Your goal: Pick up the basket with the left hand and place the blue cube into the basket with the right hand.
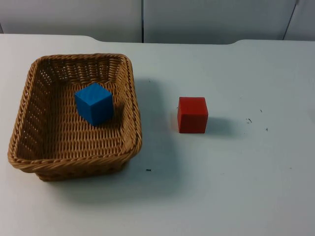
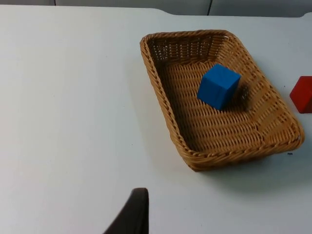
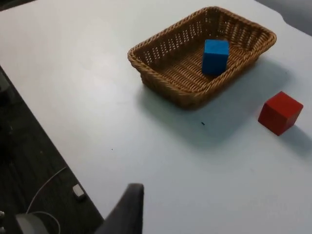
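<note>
A brown wicker basket [image 1: 74,160] rests on the white table at the left in the top view. The blue cube [image 1: 93,103] lies inside it, turned slightly, near the basket's middle. The left wrist view has the basket [image 2: 163,97] with the blue cube [image 2: 219,86] in it, and my left gripper [image 2: 131,214] hangs well short of the rim over bare table. My right gripper [image 3: 124,209] is far from the basket [image 3: 156,80] and the blue cube [image 3: 215,56], near the table's edge. Nothing is held that I can see.
A red cube [image 1: 192,114] stands on the table [image 1: 236,187] right of the basket, a cube's width or more away. The grey partition wall [image 1: 197,19] closes the far side. The right wrist view includes the table's edge and dark floor [image 3: 29,146] beyond it.
</note>
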`<state>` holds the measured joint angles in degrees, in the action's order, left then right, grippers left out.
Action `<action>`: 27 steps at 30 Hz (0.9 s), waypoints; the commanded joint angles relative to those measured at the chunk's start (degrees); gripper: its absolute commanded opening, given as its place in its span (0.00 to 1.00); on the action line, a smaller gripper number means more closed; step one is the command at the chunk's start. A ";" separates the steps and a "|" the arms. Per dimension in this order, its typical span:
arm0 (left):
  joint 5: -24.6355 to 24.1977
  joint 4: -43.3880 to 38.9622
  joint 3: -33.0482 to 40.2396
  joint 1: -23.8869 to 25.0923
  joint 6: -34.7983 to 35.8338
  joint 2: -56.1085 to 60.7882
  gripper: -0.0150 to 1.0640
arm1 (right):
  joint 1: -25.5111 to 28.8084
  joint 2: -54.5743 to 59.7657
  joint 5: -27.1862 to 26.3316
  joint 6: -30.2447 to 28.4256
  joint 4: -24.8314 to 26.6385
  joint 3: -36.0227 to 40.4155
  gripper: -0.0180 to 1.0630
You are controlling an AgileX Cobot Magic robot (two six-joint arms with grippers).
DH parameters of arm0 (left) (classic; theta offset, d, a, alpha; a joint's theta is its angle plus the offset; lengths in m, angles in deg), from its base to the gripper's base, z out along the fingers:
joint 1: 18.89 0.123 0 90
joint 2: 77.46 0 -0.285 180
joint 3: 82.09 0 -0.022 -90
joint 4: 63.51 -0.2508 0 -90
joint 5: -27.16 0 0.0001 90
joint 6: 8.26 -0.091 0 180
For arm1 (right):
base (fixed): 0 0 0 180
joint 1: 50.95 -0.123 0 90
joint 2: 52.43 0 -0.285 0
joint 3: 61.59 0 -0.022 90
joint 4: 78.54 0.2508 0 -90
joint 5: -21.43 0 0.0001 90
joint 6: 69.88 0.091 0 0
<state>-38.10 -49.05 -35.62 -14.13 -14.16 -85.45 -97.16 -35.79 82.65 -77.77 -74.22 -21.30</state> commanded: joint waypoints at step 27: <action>1.52 -0.04 0.19 0.27 0.49 0.20 0.90 | -0.24 -8.85 0.66 7.89 -6.41 7.82 0.98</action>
<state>-37.52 -49.05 -35.62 -14.13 -14.03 -85.45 -97.16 -44.40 83.72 -69.88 -80.28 -14.00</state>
